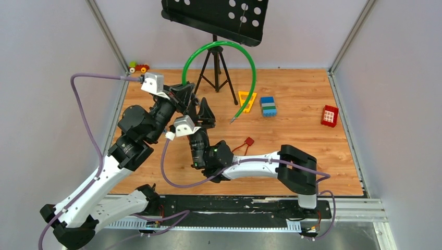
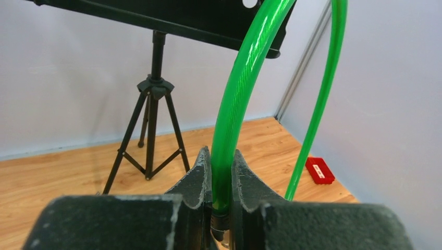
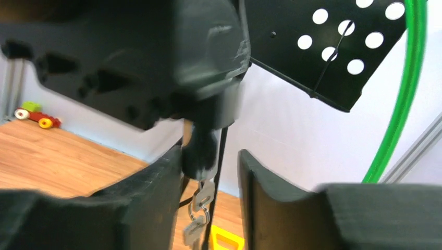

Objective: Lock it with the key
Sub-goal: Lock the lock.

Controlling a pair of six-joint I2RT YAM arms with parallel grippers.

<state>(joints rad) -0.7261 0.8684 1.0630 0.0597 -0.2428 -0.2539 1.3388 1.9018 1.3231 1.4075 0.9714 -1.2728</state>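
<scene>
Cable [image 2: 234,104], glossy green, pinched in left end effector [image 2: 221,154]; right end effector [image 3: 211,156] spread around silvery key [image 3: 192,232].

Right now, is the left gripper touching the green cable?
Touching. Left wrist view: the left gripper has both fingers pressed against the green cable, no gap either side.

The left arm [image 1: 107,174] rises from its base and reaches forward. Its wrist is bent so that the left tool [image 2: 221,166] points up along the cable [image 2: 244,78], jaws clamped on the cable's lower end. The right arm [image 1: 258,164] folds back at its elbow and stretches low toward the same end. The right tool [image 3: 208,164] sits just beneath the left tool, pointing up, jaws standing apart.
</scene>
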